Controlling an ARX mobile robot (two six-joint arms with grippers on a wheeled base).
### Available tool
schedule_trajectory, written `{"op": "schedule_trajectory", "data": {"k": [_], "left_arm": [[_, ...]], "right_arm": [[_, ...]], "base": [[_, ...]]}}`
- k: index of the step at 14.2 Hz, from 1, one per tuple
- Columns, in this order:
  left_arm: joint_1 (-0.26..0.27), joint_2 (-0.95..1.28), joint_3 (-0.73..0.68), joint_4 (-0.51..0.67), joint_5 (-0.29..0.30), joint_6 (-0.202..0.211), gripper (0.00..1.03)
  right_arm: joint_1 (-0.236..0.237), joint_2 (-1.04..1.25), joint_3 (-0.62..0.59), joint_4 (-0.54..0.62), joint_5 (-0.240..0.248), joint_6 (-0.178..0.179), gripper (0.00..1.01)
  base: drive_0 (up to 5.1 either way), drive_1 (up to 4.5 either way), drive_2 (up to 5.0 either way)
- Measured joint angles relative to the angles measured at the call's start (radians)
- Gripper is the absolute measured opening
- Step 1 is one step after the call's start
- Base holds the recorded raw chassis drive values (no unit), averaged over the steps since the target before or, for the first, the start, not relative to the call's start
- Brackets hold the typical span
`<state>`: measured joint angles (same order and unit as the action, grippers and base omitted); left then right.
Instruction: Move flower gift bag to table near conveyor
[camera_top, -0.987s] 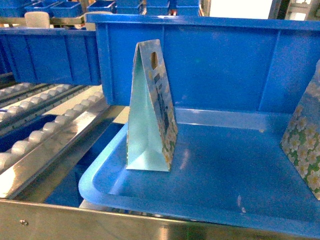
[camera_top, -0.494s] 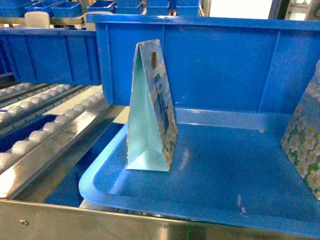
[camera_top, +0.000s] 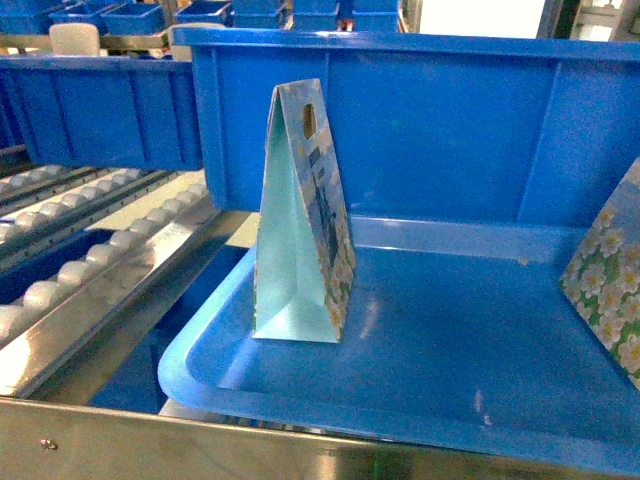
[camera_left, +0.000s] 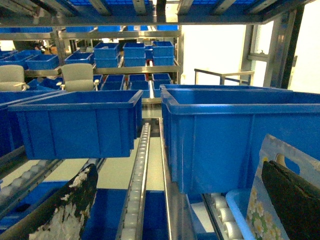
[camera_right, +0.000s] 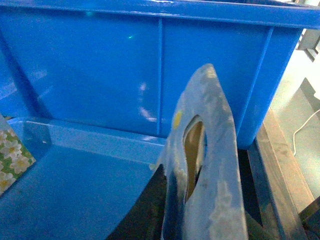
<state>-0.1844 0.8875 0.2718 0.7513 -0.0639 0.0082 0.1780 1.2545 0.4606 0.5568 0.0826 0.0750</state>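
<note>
A flower gift bag (camera_right: 205, 150) fills the right wrist view, its top edge with the handle slot pinched between my right gripper's (camera_right: 200, 222) dark fingers. In the head view this bag (camera_top: 610, 290) leans at the right edge of the pale blue tray (camera_top: 420, 400), partly cut off. A second gift bag (camera_top: 300, 220) stands upright at the tray's left. My left gripper (camera_left: 177, 172) hangs open over the conveyor (camera_left: 137, 190), holding nothing; a flower-printed bag (camera_left: 260, 210) shows beside its right finger. The table is out of view. Neither gripper shows in the head view.
A tall blue bin (camera_top: 420, 130) stands right behind the tray, and another bin (camera_top: 90, 110) sits on the roller tracks (camera_top: 70, 270) to the left. A steel rail (camera_top: 150, 440) runs along the near edge. Shelves of blue bins (camera_left: 130, 55) fill the background.
The flower bag at the right edge of the head view has slid to the right and lower, showing less of itself. The upright bag has not moved.
</note>
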Motion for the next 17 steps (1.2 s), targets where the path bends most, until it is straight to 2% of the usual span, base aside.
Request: {"op": "schedule_trajectory", "data": {"k": [2,7,9,12,13,16,17], "left_arm": [[0.0,0.0,0.0,0.0,0.0,0.0,0.98],[0.0,0.0,0.0,0.0,0.0,0.0,0.98],[0.0,0.0,0.0,0.0,0.0,0.0,0.98],[0.0,0.0,0.0,0.0,0.0,0.0,0.98],[0.0,0.0,0.0,0.0,0.0,0.0,0.98],[0.0,0.0,0.0,0.0,0.0,0.0,0.98],[0.0,0.0,0.0,0.0,0.0,0.0,0.98]], "right_arm": [[0.0,-0.001,-0.005,0.01,-0.005,0.004,0.04],[0.012,-0.077,-0.029,0.011,-0.019,0.008,0.02],[-0.011,-0.167,-0.037,-0.043,-0.056,0.015,0.02],[-0.102,-0.383,-0.049,-0.15,-0.188,0.034,0.02],[-0.162,-0.486,-0.053,-0.193,-0.243,0.043,0.02],[-0.301,-0.658,-0.101,-0.298,-0.377,0.048,0.02],[-0.308,-0.7,-0.116,-0.335,-0.421,0.04,0.02]], "base": [[0.0,0.0,0.0],[0.0,0.0,0.0],[0.0,0.0,0.0],[0.0,0.0,0.0],[0.0,0.0,0.0],[0.0,0.0,0.0],[0.0,0.0,0.0]]}}
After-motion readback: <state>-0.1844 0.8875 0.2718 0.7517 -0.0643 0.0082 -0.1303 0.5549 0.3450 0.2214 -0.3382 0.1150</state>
